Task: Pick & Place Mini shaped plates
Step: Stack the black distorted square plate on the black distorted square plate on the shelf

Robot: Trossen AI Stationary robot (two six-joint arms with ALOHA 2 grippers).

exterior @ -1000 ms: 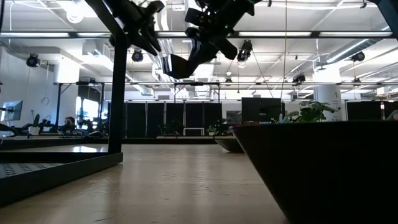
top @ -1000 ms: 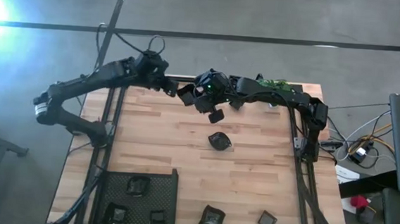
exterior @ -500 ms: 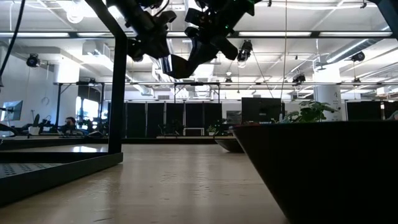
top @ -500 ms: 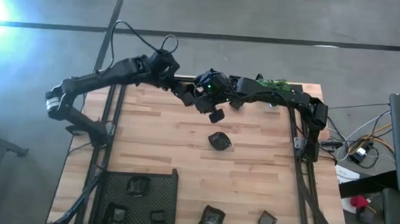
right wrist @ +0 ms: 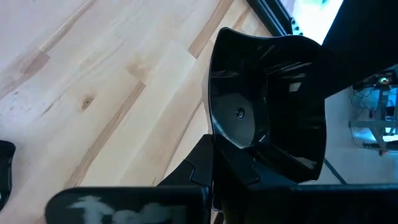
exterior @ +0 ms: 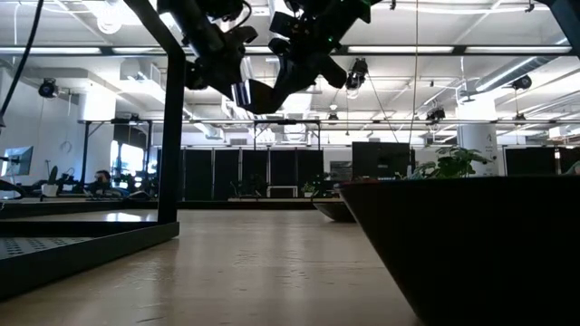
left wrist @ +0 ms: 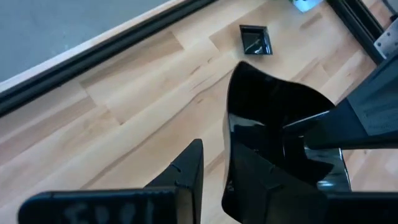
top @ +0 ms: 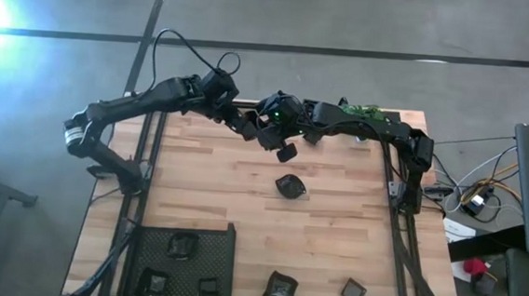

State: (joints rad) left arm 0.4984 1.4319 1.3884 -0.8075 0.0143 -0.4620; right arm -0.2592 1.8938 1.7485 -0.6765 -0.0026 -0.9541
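Note:
The right gripper [top: 268, 130] is shut on a glossy black mini plate [right wrist: 267, 106], held high over the table's far middle [exterior: 263, 95]. The left gripper [left wrist: 224, 152] is open at the same plate [left wrist: 273, 130]. One of its fingers [left wrist: 186, 174] stands outside the plate's wall and the other [left wrist: 264, 186] on the hollow side. Another plate [top: 288, 185] lies on the table's middle. Two more [top: 280, 287] [top: 354, 291] sit by the near edge. Three lie in the black mesh tray [top: 225, 243]. My right gripper pinches the plate by its rim [right wrist: 227, 146] at the edge nearest the wrist. The plate is lifted clear of the table and tilted, its hollow turned toward the wrist camera. My left gripper: a gap shows beside the outer finger, and I cannot tell whether the inner finger touches the plate.
A small square plate [left wrist: 255, 40] lies on the wood beyond the left gripper. The green plant [top: 362, 109] stands at the far right edge. In the low view a large dark dish [exterior: 471, 244] fills the near right, and the tray's rim [exterior: 72, 240] lies left.
The left arm has reached toward the table's right and brought its gripper up to the plate in the right gripper. The right arm and the plate have kept still.

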